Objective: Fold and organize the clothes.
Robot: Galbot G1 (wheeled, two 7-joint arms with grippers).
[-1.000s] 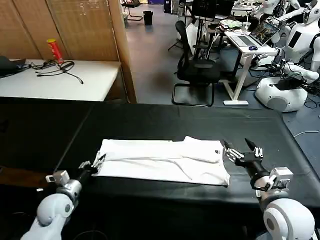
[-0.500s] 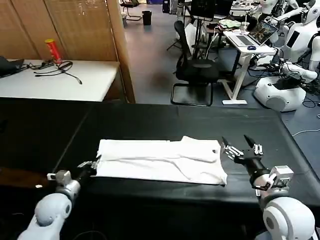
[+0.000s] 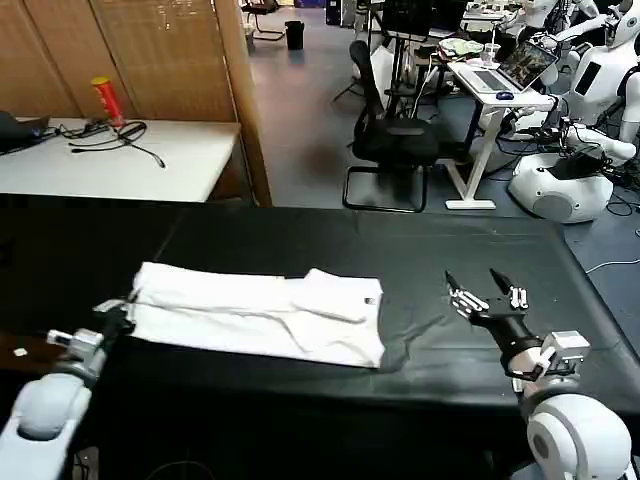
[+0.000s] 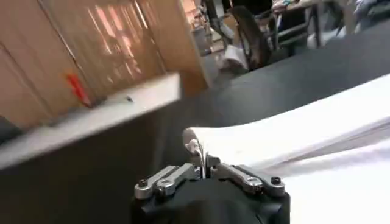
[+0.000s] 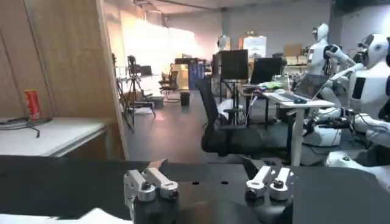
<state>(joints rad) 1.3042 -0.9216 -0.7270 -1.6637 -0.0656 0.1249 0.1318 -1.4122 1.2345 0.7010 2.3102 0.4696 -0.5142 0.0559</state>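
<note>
The clothes are one white T-shirt (image 3: 260, 315), folded into a long strip across the black tablecloth (image 3: 430, 255), left of the table's middle. My left gripper (image 3: 118, 312) is at the strip's left end, shut on the cloth's edge; in the left wrist view (image 4: 201, 159) the white fabric (image 4: 292, 137) runs away from its closed jaws. My right gripper (image 3: 480, 296) stands open over bare black cloth, well to the right of the shirt's right end, nothing between its fingers. In the right wrist view the open gripper (image 5: 207, 176) has a white corner of the shirt (image 5: 91, 217) at the edge.
A white side table (image 3: 110, 160) with a red can (image 3: 106, 100) and cables stands back left. An office chair (image 3: 395, 140), desks and parked robots (image 3: 570, 170) fill the room behind. A wooden partition (image 3: 150, 60) rises at the back.
My left gripper has pulled the shirt to the left across the table, by roughly a fifth of the strip's length. The right gripper stayed in place, so the shirt's right end now lies away from it.
</note>
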